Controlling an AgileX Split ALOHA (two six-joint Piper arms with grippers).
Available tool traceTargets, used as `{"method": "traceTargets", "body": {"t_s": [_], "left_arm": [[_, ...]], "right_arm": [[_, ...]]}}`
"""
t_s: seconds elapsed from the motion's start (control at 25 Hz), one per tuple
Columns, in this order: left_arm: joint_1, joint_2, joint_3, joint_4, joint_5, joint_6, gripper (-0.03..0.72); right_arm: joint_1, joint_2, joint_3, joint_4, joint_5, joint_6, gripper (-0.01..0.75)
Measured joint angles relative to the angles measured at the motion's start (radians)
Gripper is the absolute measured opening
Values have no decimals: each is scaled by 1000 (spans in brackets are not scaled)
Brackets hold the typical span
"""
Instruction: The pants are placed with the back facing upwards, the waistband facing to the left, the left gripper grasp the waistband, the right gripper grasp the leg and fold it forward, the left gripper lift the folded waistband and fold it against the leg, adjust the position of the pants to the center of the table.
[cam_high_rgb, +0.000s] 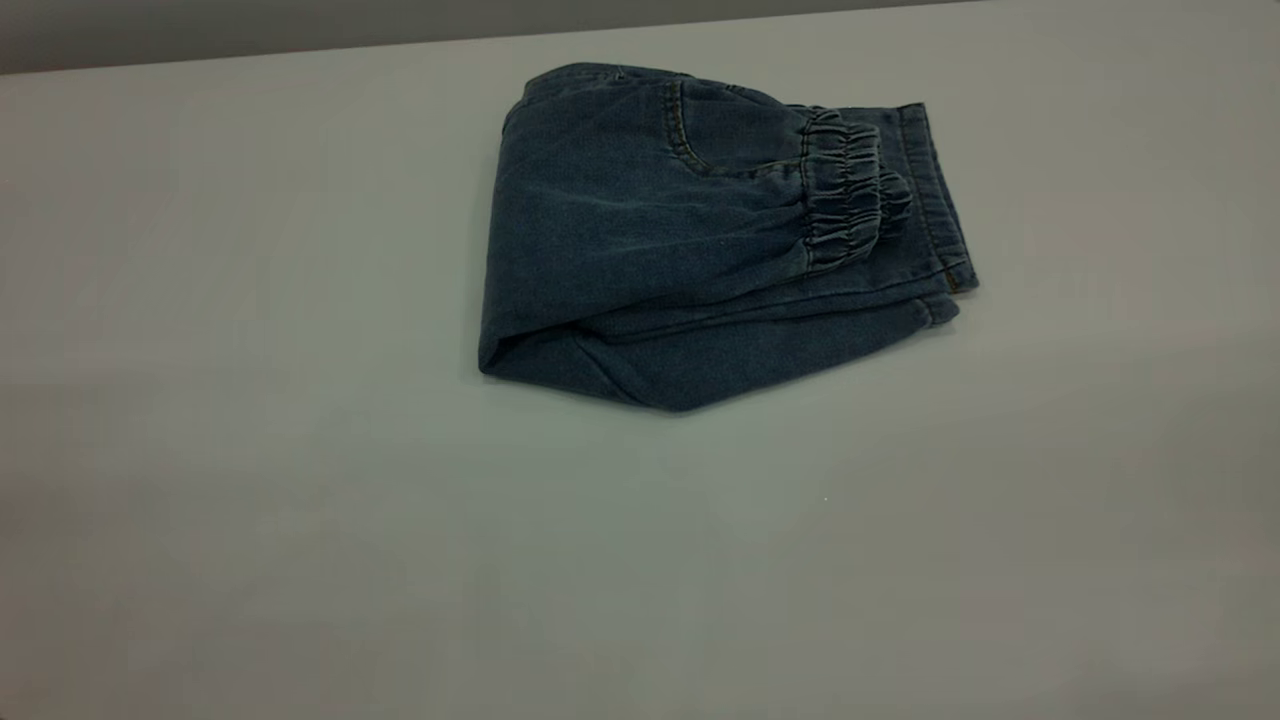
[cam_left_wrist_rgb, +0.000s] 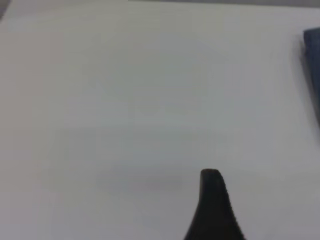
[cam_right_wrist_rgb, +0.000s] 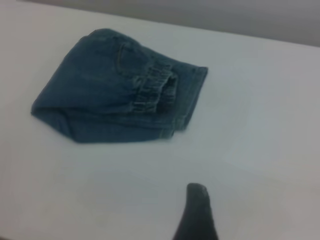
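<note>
The short blue denim pants (cam_high_rgb: 690, 250) lie folded into a compact bundle on the wide, smooth, pale grey table (cam_high_rgb: 250, 500), sitting a little toward the far side and slightly right of the middle in the exterior view. The gathered, darker elastic waistband (cam_high_rgb: 845, 190) has been laid over onto the leg (cam_high_rgb: 935, 195), so that only a strip of the leg and its stitched hem show just past the ruffles on the right. The left edge of the bundle is a rounded fold, and the near edge comes to a blunt corner where the layers stack. A curved pocket seam shows on the top layer. All round the pants there is bare surface: a broad stretch to the left, a deep stretch toward the near edge, a fair run to the right, and only a narrow band before the table's far edge. Neither arm shows in the exterior view. The left gripper (cam_left_wrist_rgb: 212, 207) appears in its own wrist view only as one dark fingertip over bare table, with a sliver of denim at the frame's edge, well apart from it; I cannot tell how its jaws stand. The right gripper (cam_right_wrist_rgb: 197, 212) likewise shows a single dark fingertip, clear of the pants, jaws impossible to judge.
</note>
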Motion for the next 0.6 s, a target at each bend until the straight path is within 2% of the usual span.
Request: {"method": "traceTargets", "body": {"t_s": [0.24,0.48,0.6], "left_arm": [[-2,-26,1,-1,-1,0,454],[-56,-25,1,-1,-2,0,454],[-57,-25,1,-1,-2,0,454]], "right_arm": [[-30,0,0,0,0,0,480],[-31,0,0,0,0,0,480],[-40,0,0,1,0,0,480]]}}
